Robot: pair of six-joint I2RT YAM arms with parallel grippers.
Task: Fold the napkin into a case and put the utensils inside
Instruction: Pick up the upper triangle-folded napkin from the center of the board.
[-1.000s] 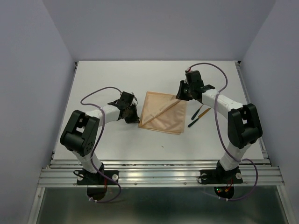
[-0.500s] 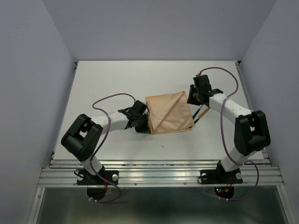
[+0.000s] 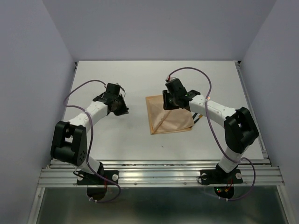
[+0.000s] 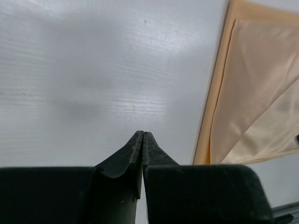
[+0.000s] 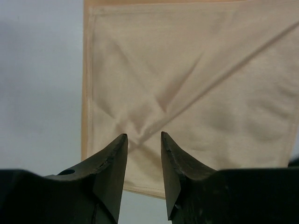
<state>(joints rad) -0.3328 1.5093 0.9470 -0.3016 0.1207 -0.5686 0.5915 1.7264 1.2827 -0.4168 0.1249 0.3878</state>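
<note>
Bright, even light here; soft grey shadow just ahead of the left gripper; napkin shows mild sheen.

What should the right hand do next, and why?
Probably lower the right hand and pinch the napkin at its edge for another fold. Its jaws stand apart above the fabric, holding nothing; the napkin is a broad creased square, not yet narrow; the left hand is off over the table.
</note>
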